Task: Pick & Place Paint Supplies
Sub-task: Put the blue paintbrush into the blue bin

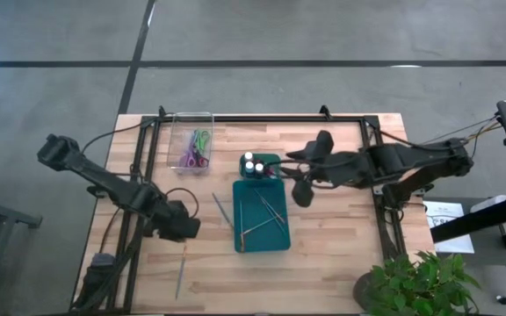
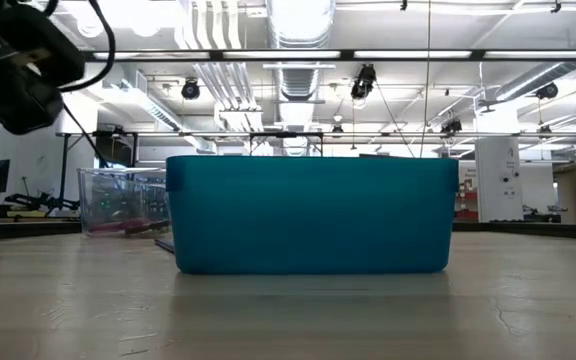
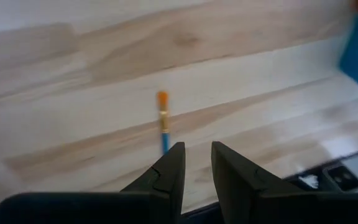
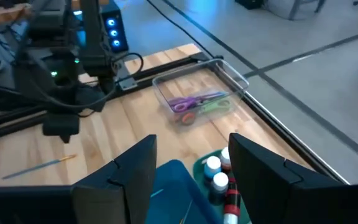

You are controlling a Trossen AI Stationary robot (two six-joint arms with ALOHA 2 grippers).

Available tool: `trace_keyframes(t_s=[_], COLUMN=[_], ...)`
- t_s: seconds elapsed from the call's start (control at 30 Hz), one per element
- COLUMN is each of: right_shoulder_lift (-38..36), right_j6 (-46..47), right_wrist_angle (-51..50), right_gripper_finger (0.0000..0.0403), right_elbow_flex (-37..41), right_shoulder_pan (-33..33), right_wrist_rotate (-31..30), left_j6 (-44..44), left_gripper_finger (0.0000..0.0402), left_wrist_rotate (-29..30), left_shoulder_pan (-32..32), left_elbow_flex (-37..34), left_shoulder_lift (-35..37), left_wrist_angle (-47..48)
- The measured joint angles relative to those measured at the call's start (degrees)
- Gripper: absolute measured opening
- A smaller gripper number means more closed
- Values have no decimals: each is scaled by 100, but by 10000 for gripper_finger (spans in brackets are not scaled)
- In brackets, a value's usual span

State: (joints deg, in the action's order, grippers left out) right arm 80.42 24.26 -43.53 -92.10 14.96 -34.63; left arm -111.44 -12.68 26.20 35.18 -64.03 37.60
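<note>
While the low view gives only the teal tray (image 2: pixel 308 213) side-on with the clear plastic box (image 2: pixel 120 200) behind it at left, the high view lays out the whole desk (image 1: pixel 341 254).

Left gripper (image 1: pixel 185 230): lower left of centre in the high view, above bare wood; jaws narrowly spread, holding nothing. The left wrist view shows a blue brush with an orange tip (image 3: pixel 163 121) lying on the desk just past the fingertips.

Right gripper (image 1: pixel 300 189): just right of the tray's upper right corner; jaws about half open, empty.

Open room: bare wood at lower right and along the desk's front edge.

Containers: the tray, centre, holds thin brushes (image 1: pixel 266 211); white-capped paint bottles (image 1: pixel 254 165) stand at its upper end. The box, upper left of centre by the desk's far edge, holds scissors with green and purple handles (image 1: pixel 196 149).

Loose items: one brush (image 1: pixel 222 209) left of the tray, another brush (image 1: pixel 182 274) near the lower left edge.
</note>
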Motion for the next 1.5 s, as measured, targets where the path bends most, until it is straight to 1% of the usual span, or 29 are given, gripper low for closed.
trace_keyframes(t_s=[0.1,0.17,0.27,0.43,0.57,0.73,0.9,1.07,1.5], right_shoulder_lift=[-195,-310,-443,-624,-694,-674,-664,-677,-683], right_j6=[-53,-39,111,246,362,407,428,428,421], right_wrist_angle=[-3,-3,33,189,245,257,256,253,236], right_gripper_finger=[198,198,198,198,198,198,198,198,198], right_elbow_flex=[74,129,235,517,613,646,652,652,653], right_shoulder_pan=[-3,-2,2,20,63,101,131,131,131], right_wrist_rotate=[39,41,41,39,39,37,41,39,21], left_j6=[110,232,460,487,359,295,277,232,83], left_gripper_finger=[90,97,119,164,174,170,146,124,121], left_wrist_rotate=[23,29,38,21,18,18,1,-24,-46], left_shoulder_pan=[1,2,1,2,19,74,94,108,199], left_elbow_flex=[-73,-73,-71,-70,-70,-70,-67,-70,-72], left_shoulder_lift=[-70,-181,-410,-778,-1002,-1326,-1595,-1646,-1646], left_wrist_angle=[-320,-326,-351,-398,-571,-872,-1005,-1018,-935])
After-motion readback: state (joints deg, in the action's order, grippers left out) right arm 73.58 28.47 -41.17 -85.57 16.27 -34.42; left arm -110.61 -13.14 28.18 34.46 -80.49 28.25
